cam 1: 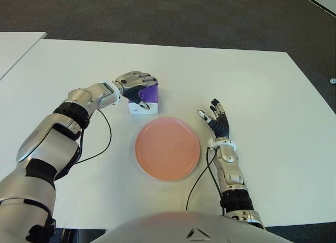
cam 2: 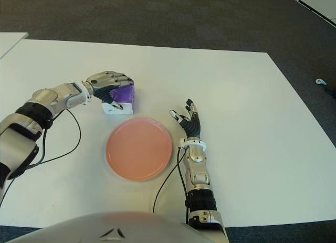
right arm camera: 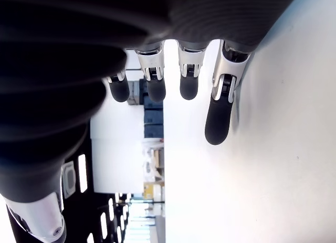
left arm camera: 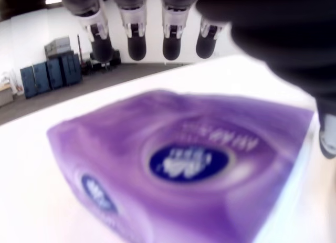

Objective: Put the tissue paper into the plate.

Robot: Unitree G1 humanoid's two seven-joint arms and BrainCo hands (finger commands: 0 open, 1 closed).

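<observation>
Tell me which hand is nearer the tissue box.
Left. The left hand is over the purple tissue box; the right hand is beyond the pink plate.

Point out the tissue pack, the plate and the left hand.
tissue pack (cam 1: 149,98): left eye view, on its purple side below the fingers.
plate (cam 1: 167,148): left eye view, on its bare pink middle.
left hand (cam 1: 135,81): left eye view, on the back of the hand over the pack.
</observation>
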